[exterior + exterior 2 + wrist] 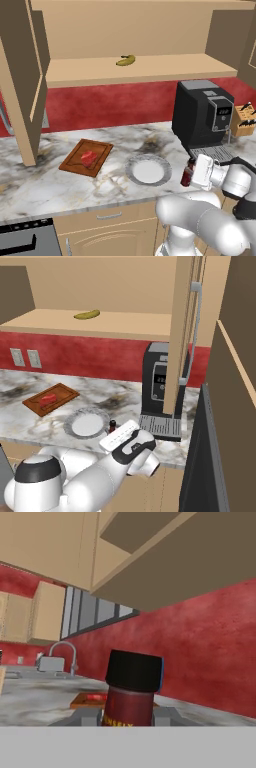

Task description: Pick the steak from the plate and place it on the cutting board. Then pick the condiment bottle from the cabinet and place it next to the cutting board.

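The red steak point(89, 158) point(48, 399) lies on the reddish-brown cutting board point(74, 162) point(62, 391) at the left of the marble counter. To its right is the round grey-white plate point(131, 168) point(70, 424), with nothing on it. My gripper point(192, 173) point(127, 717) is shut on the condiment bottle point(187, 176) point(112, 426) point(131, 689), a dark red bottle with a black cap. I hold it upright, low over the counter, just right of the plate and in front of the coffee machine. The tan cabinet point(140, 70) point(115, 323) stands open above.
A yellow banana point(126, 60) point(87, 314) lies on the cabinet shelf. A black coffee machine point(200, 117) point(155, 383) stands close behind the gripper, with a knife block point(245, 120) to its right. Open cabinet doors point(22, 85) point(185, 331) hang on both sides.
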Tool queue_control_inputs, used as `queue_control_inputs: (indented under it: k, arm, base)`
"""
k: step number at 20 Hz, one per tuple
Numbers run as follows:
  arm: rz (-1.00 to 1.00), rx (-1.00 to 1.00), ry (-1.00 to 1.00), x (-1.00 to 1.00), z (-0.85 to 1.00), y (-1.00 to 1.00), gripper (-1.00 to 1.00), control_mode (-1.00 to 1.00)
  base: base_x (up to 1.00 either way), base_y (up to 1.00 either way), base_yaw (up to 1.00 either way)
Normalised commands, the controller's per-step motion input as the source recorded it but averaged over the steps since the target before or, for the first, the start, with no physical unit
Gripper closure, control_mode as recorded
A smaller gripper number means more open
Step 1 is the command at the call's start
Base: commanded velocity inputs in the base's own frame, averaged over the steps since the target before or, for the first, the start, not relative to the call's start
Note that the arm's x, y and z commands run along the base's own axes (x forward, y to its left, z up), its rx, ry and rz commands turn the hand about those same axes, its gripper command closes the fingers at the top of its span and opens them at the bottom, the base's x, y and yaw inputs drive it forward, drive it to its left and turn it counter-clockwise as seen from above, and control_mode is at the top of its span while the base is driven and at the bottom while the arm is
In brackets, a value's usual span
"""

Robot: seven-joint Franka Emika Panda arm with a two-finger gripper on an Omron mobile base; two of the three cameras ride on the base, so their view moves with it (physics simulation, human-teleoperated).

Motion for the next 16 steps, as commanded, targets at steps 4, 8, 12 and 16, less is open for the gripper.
queue_control_inputs:
  k: [4, 8, 12, 16]
  arm:
    - [0.00, 0.00, 0.00, 0.00, -0.14, 0.00, 1.00, -1.00]
    - [0.00, 0.00, 0.00, 0.04, -0.13, 0.00, 1.00, -1.00]
    - [0.00, 0.00, 0.00, 0.00, -0.12, 0.00, 1.00, -1.00]
    - [0.00, 0.00, 0.00, 0.00, -0.11, 0.04, 1.00, -1.00]
  base:
    - [0.00, 0.00, 0.00]
    - [0.00, 0.00, 0.00]
    - [0.00, 0.00, 0.00]
    - [0.00, 0.00, 0.00]
